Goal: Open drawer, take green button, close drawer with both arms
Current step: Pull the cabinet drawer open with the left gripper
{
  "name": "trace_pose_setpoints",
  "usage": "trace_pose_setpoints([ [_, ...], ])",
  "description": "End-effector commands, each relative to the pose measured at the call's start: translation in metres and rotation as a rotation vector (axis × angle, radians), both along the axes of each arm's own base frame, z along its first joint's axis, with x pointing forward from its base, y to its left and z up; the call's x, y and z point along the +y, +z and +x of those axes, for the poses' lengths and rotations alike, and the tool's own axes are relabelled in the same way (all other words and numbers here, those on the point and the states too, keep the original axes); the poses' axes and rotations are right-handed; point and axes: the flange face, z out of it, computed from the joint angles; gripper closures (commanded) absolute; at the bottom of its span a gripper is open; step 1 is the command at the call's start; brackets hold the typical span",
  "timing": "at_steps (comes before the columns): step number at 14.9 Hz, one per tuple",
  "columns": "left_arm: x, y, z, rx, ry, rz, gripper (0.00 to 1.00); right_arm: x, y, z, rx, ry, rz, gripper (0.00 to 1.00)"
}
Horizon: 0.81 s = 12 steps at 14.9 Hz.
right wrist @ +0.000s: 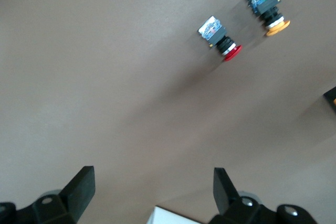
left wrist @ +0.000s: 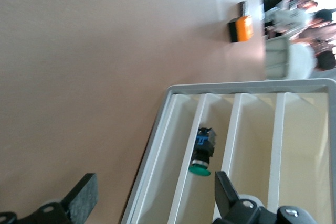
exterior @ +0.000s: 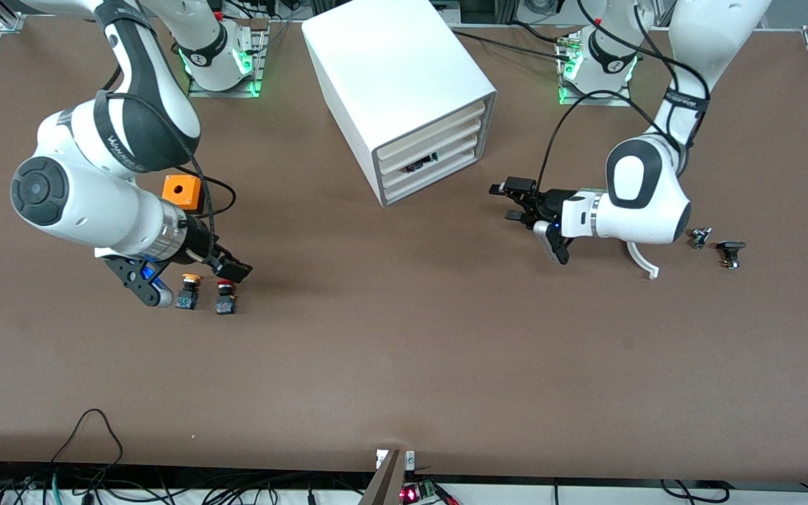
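The white cabinet [exterior: 390, 77] stands at the middle of the table toward the robots' bases, with all four drawers [exterior: 432, 151] pushed in. The green-capped button [exterior: 421, 165] shows as a dark spot in a gap at one of the middle drawers. In the left wrist view it [left wrist: 202, 153] lies on its side inside the cabinet front [left wrist: 157, 140]. My left gripper [exterior: 506, 202] is open and empty, hanging just in front of the drawers; it shows in its wrist view [left wrist: 155, 190] too. My right gripper [exterior: 227, 266] is open and empty over the red-capped button [exterior: 225, 298]; its wrist view [right wrist: 152, 184] shows it too.
An orange-capped button [exterior: 189, 291] stands beside the red-capped one; both show in the right wrist view, orange [right wrist: 270, 6] and red [right wrist: 223, 38]. An orange box [exterior: 181, 189] sits by the right arm. Two small dark parts [exterior: 730, 252] and a white curved piece [exterior: 646, 263] lie under the left arm.
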Motion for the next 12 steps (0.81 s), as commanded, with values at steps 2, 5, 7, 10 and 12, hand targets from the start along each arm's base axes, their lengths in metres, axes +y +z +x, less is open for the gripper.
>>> trace_pose_setpoints([
  [2,-0.006,-0.034,-0.042,0.02,0.056,-0.115,0.02,0.019,0.007,0.01,-0.017,-0.142,0.052,0.0],
  [5,-0.016,-0.055,-0.074,0.049,0.062,-0.162,0.08,0.024,0.012,0.015,-0.018,-0.241,0.139,0.0],
  [7,-0.025,-0.062,-0.09,0.069,0.056,-0.181,0.14,0.028,0.011,0.016,-0.015,-0.284,0.162,0.0],
  [10,-0.038,-0.082,-0.107,0.128,0.054,-0.199,0.29,0.03,0.013,0.017,0.006,-0.345,0.207,0.0],
  [12,-0.045,-0.087,-0.112,0.151,0.064,-0.211,0.34,0.032,0.014,0.018,0.014,-0.362,0.239,0.0],
])
